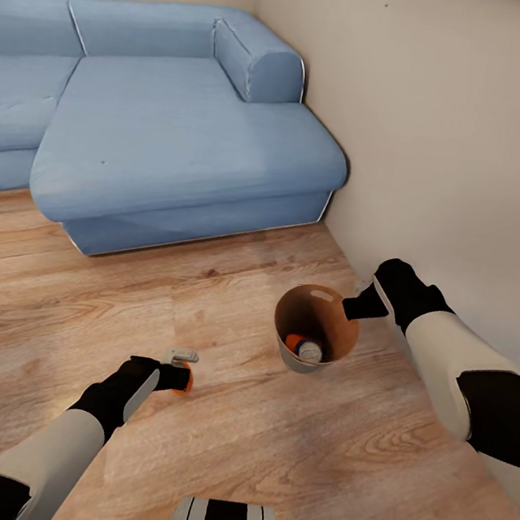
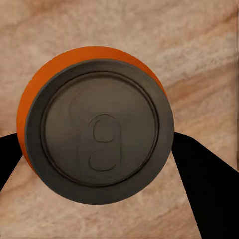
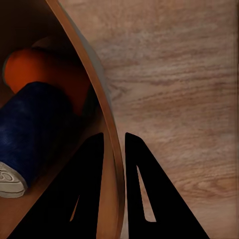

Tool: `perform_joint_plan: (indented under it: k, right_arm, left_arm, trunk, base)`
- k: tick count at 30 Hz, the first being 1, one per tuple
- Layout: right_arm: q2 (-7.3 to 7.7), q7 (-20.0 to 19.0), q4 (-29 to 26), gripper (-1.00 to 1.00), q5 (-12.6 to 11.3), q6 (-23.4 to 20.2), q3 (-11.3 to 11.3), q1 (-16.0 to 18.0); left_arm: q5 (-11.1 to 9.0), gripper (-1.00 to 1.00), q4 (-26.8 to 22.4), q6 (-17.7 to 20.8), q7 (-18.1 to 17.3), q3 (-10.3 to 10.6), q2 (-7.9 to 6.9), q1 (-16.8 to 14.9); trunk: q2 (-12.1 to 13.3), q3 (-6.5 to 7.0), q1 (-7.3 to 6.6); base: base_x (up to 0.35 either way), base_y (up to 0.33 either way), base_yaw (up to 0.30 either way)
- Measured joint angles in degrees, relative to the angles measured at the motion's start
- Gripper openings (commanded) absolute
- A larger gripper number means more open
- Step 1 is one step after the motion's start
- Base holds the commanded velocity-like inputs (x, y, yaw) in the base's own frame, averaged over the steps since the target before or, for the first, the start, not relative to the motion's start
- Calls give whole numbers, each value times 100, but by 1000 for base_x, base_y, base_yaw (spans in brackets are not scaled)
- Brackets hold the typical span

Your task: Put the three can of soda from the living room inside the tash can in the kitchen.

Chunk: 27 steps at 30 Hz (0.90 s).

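Task status: in progress. The bucket [image 1: 316, 330] serving as the trash can is in the living room, not yet in the kitchen. The right tool [image 1: 355, 308] is closed on the bucket rim, one finger inside the wall and one outside, as the right wrist view confirms [image 3: 112, 184]. The head view does not settle whether the bucket rests on the floor or is lifted slightly.

Cans accounted for:
- Inside the bucket: an orange can [image 3: 50, 74] and a dark blue can [image 3: 35, 132] lie on their sides, touching, against the brown inner wall. The head view shows them at the bottom of the bucket.
- Outside the bucket: a third, orange can [image 1: 184, 378] stands upright on the floor, well apart from the bucket. The left tool [image 1: 179, 372] is positioned at it. In the left wrist view the can top [image 2: 99, 132] sits between the two dark fingers [image 2: 209, 194]; contact cannot be confirmed, so whether the tool is gripping the can cannot be told.

Remaining, as judged: place the third can in the bucket, then carry the bucket to the kitchen.

Surroundings: warm wood-plank floor [image 1: 267, 458]; blue corner sofa [image 1: 162, 132] behind; plain beige wall [image 1: 456, 138] on the right.
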<state>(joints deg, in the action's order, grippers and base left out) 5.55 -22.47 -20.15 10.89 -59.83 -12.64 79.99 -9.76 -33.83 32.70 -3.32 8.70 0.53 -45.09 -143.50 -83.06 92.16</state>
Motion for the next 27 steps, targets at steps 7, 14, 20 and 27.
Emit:
perform_joint_plan:
  k: [7,14,20,27]
  right_arm:
    - [-11,1,11,-100,10,2,5,-1]
    - [-45,-1,21,-100,-14,-1,25,-17]
    - [-65,-12,35,-100,-12,1,35,-38]
    - [-142,-43,269,-100,-40,-1,24,-56]
  left_arm:
    - [-4,-100,-1,15,-1,7,0,-2]
    - [-44,-100,-328,228,-77,1,-33,-28]
    - [-49,-100,-2441,1783,-95,-23,-305,-49]
    - [-727,-100,-4372,2730,-395,-34,-1135,-55]
  trunk:
    - [9,155,-18]
    - [19,311,-36]
    - [66,440,-72]
    - [347,565,-225]
  base:
    - [0,0,0]
    - [0,0,0]
    - [0,0,0]
    - [0,0,0]
